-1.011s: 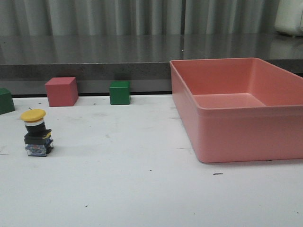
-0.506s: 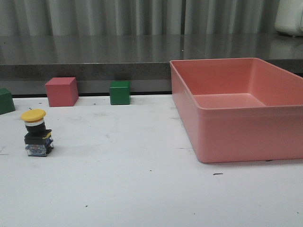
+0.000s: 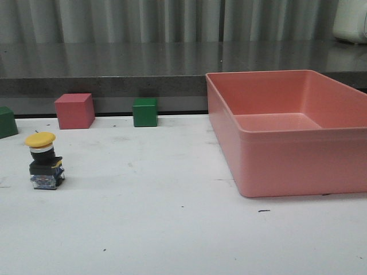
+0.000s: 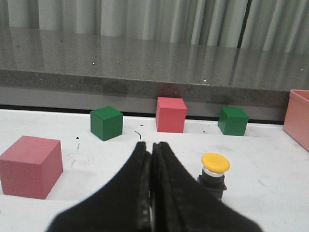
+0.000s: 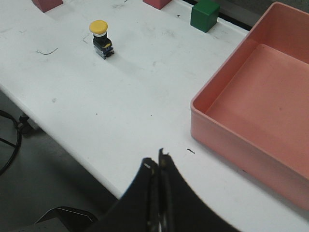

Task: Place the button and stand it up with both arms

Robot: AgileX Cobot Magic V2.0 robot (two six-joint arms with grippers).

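Note:
The button (image 3: 44, 162) stands upright on the white table at the left, yellow cap on top, black-blue base down. It also shows in the left wrist view (image 4: 214, 171) and the right wrist view (image 5: 101, 38). My left gripper (image 4: 150, 145) is shut and empty, its tips a little to the side of the button and apart from it. My right gripper (image 5: 156, 160) is shut and empty, over the table's front edge, far from the button. Neither gripper shows in the front view.
A large pink bin (image 3: 287, 129) stands at the right. A red cube (image 3: 74, 110) and a green cube (image 3: 144, 112) sit along the back edge, another green cube (image 3: 7, 121) at far left. A further red cube (image 4: 30, 166) lies near my left gripper.

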